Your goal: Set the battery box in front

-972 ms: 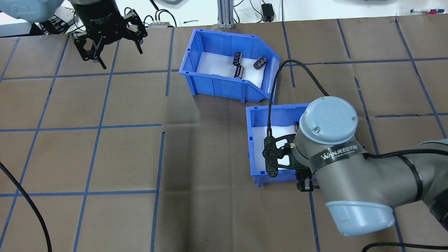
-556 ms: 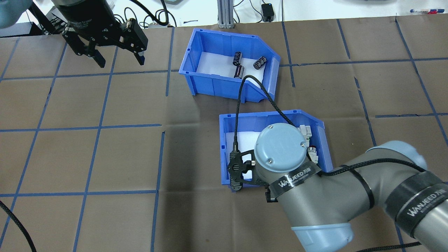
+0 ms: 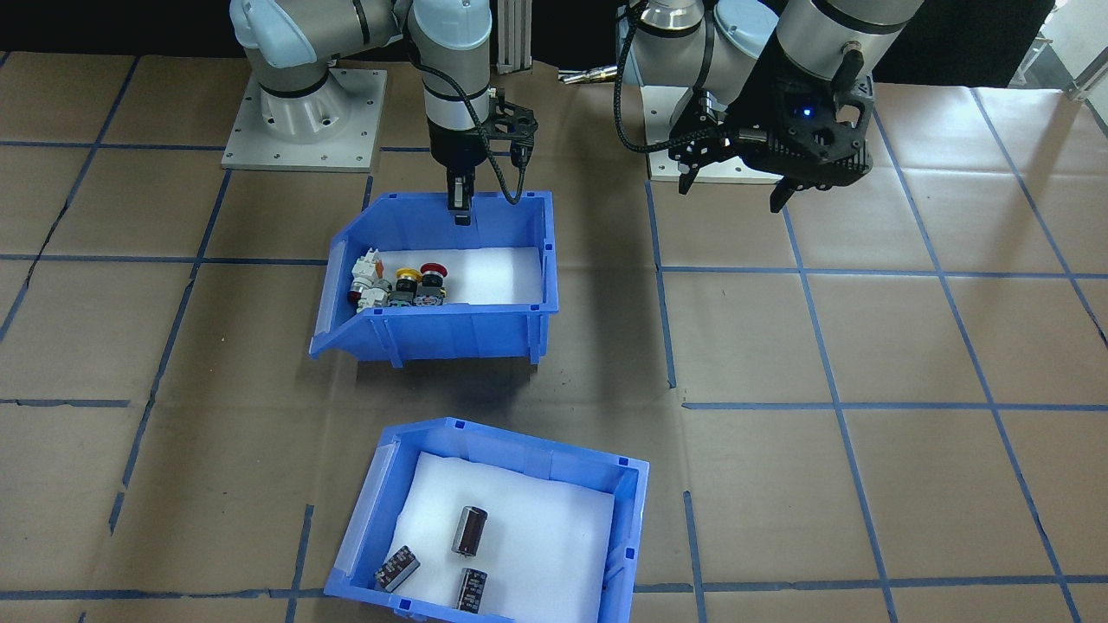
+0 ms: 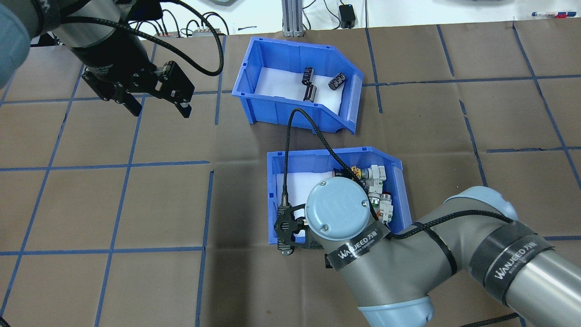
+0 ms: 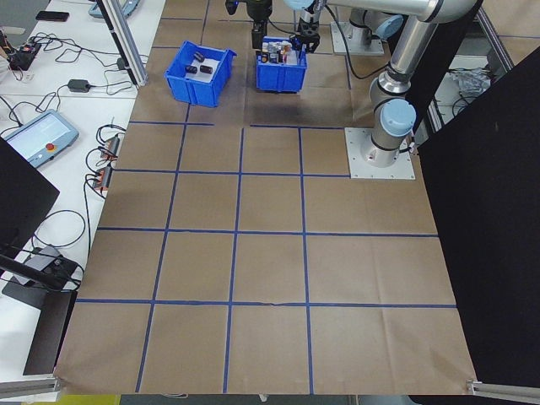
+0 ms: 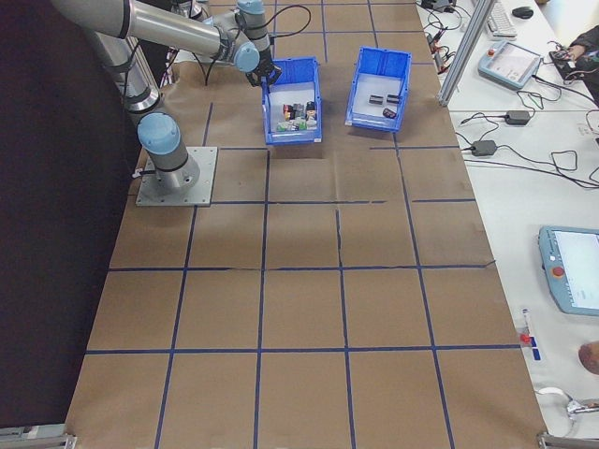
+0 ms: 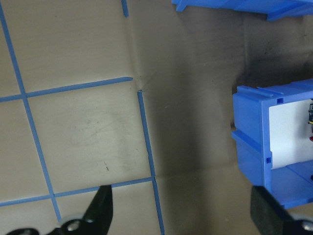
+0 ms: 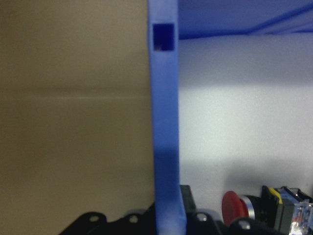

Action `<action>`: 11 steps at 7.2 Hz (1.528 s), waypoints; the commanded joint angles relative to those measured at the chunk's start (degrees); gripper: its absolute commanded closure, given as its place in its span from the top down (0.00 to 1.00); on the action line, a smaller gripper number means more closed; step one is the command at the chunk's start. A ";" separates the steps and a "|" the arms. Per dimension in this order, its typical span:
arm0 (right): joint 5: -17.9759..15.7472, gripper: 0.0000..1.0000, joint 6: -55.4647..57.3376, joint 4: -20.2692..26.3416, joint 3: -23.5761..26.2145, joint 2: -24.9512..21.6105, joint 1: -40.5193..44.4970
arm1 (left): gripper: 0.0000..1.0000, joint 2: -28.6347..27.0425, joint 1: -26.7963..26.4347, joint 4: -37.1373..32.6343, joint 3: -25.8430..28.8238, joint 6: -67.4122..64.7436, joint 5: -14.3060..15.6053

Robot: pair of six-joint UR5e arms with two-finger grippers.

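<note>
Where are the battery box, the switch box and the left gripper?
battery box point(image 4: 277, 107): overhead view, on its near blue side wall.
switch box point(image 3: 450, 333): front-facing view, on its outer blue wall.
left gripper point(image 4: 160, 107): overhead view, in the gap between its open fingertips.

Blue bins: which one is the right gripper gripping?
The switch bin, holding colourful push-buttons; the right gripper pinches its wall. The battery box stands untouched.

One camera looks down from behind the robot; another faces it across the table point(image 4: 136, 204). Two distant cameras look along the table from its two ends. All four share both blue bins. Each wrist camera sits close: the left above bare table, the right against a bin wall point(image 8: 165, 147).
</note>
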 commanded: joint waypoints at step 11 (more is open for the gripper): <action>-0.49 1.00 3.16 23.09 -20.37 -1.97 -12.02 | 1.00 0.63 0.39 2.63 -0.76 0.37 0.09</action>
